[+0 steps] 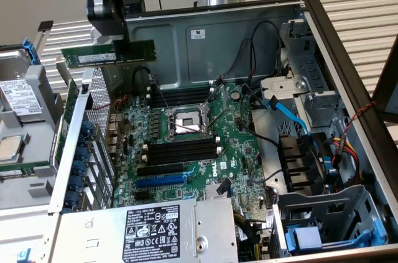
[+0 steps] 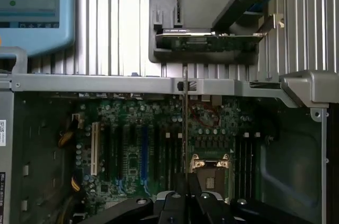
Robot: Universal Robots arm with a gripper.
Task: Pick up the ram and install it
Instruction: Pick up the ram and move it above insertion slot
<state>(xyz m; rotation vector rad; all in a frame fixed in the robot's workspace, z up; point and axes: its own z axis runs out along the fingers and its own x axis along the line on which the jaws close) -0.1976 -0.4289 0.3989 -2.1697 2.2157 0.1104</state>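
Observation:
The ram (image 1: 109, 53) is a long green stick held level in the air over the case's far corner, at the exterior view's left. My gripper (image 1: 116, 40) is shut on it from above, gripping near its middle. In the wrist view the ram (image 2: 184, 123) shows edge-on as a thin line running out from between the black fingers (image 2: 175, 198). It hangs above the green motherboard (image 1: 239, 135), whose long black memory slots (image 1: 181, 151) lie beside the CPU socket (image 1: 186, 121). Further black slots (image 1: 180, 97) lie on the socket's far side.
The open computer case has a tall metal wall (image 1: 74, 145) under the ram and a back panel (image 1: 211, 42). A blue expansion slot (image 1: 160, 182), a power supply (image 1: 155, 232), blue cables (image 1: 289, 114) and a drive cage (image 1: 329, 219) crowd the inside. A hard drive (image 1: 18, 98) lies outside.

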